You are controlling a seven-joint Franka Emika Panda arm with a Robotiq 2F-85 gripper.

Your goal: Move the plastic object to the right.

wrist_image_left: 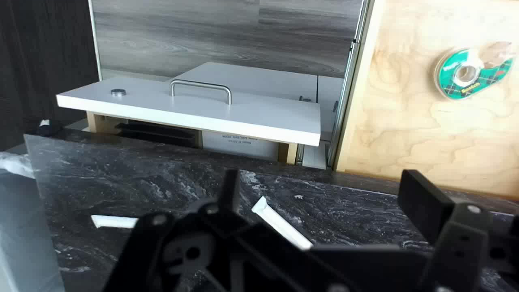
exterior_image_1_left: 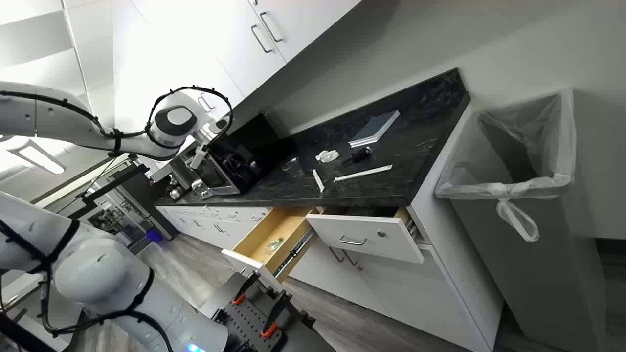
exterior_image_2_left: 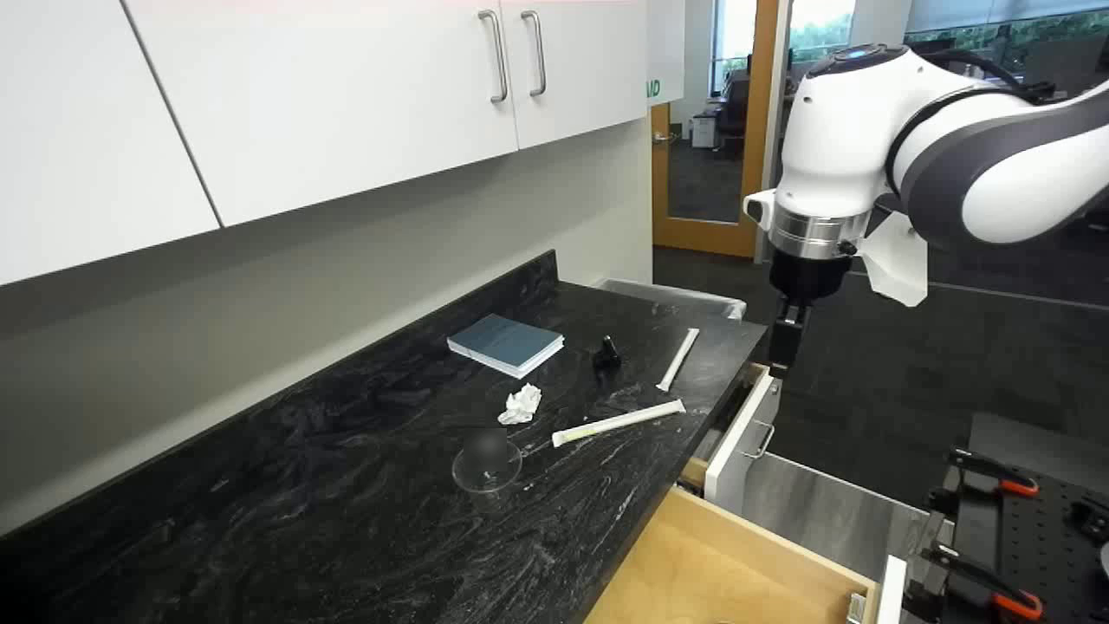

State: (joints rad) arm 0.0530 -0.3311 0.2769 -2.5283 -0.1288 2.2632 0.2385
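A clear plastic cup (exterior_image_2_left: 487,468) stands on the dark countertop (exterior_image_2_left: 286,529); it also shows in an exterior view (exterior_image_1_left: 292,167). A small black object (exterior_image_2_left: 607,354) lies farther along the counter; I cannot tell which is the task's plastic object. My gripper (exterior_image_2_left: 786,342) hangs pointing down near the counter's edge by the drawers, apart from the cup. In the wrist view my gripper (wrist_image_left: 320,194) has its fingers wide apart with nothing held. A white wrapped stick (wrist_image_left: 284,225) shows beyond and between the fingers, lying on the counter. The cup is out of the wrist view.
A second white stick (exterior_image_2_left: 678,359), a crumpled white wrapper (exterior_image_2_left: 521,405) and blue-grey books (exterior_image_2_left: 505,340) lie on the counter. A white-front drawer (wrist_image_left: 190,103) and a wooden drawer (wrist_image_left: 438,150) holding green tape (wrist_image_left: 456,77) stand open. A lined bin (exterior_image_1_left: 513,195) stands beside the counter.
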